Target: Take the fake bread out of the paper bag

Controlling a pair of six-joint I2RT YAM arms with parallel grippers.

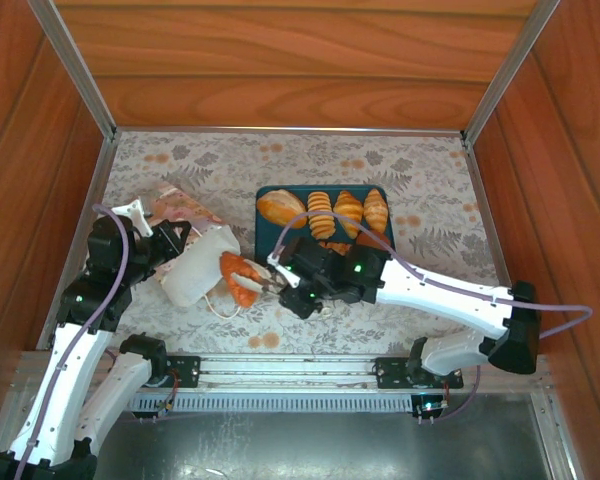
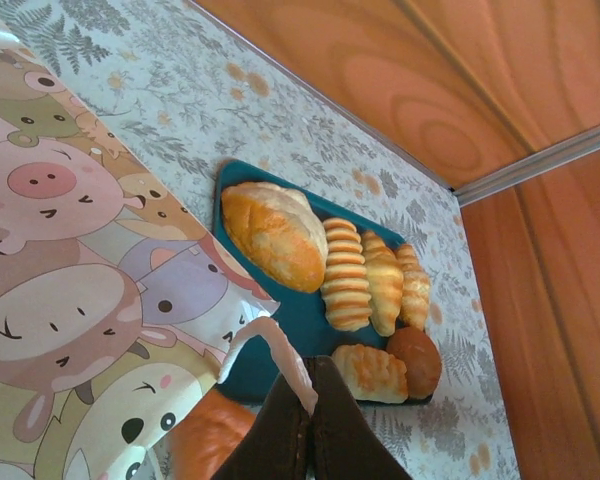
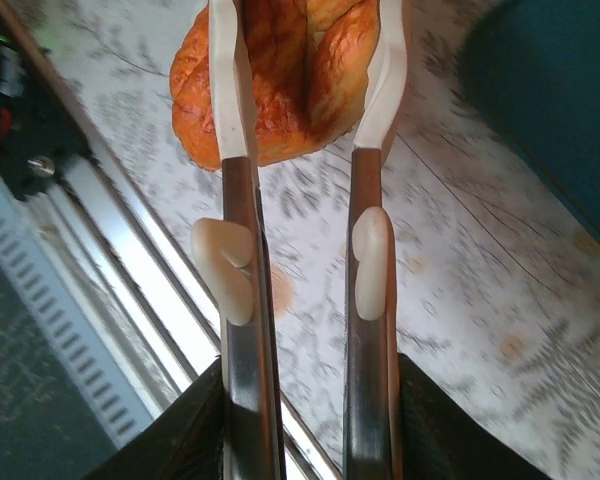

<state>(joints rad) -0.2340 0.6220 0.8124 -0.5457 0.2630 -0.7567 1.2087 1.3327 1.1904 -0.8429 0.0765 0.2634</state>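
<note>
The white paper bag (image 1: 195, 265) is held up at a tilt at the left of the table, and its cartoon-animal face (image 2: 70, 300) looms large in the left wrist view. My left gripper (image 1: 175, 238) (image 2: 310, 385) is shut on the bag's pinkish cord handle (image 2: 280, 350). An orange croissant (image 1: 238, 272) (image 3: 290, 90) (image 2: 205, 440) sits just outside the bag's mouth, pinched between the fingers (image 3: 230, 100) of my right gripper (image 1: 265, 280) (image 3: 305, 30). Several more fake breads (image 1: 325, 212) (image 2: 275, 235) rest on a teal tray (image 1: 263, 235) (image 2: 300, 320).
The tray stands just right of the bag, behind my right wrist. A loose cord loop (image 1: 225, 305) hangs from the bag's mouth above the floral cloth (image 1: 430, 215). Wooden walls (image 1: 280, 60) close in the back and sides. A metal rail (image 1: 280, 370) runs along the near edge.
</note>
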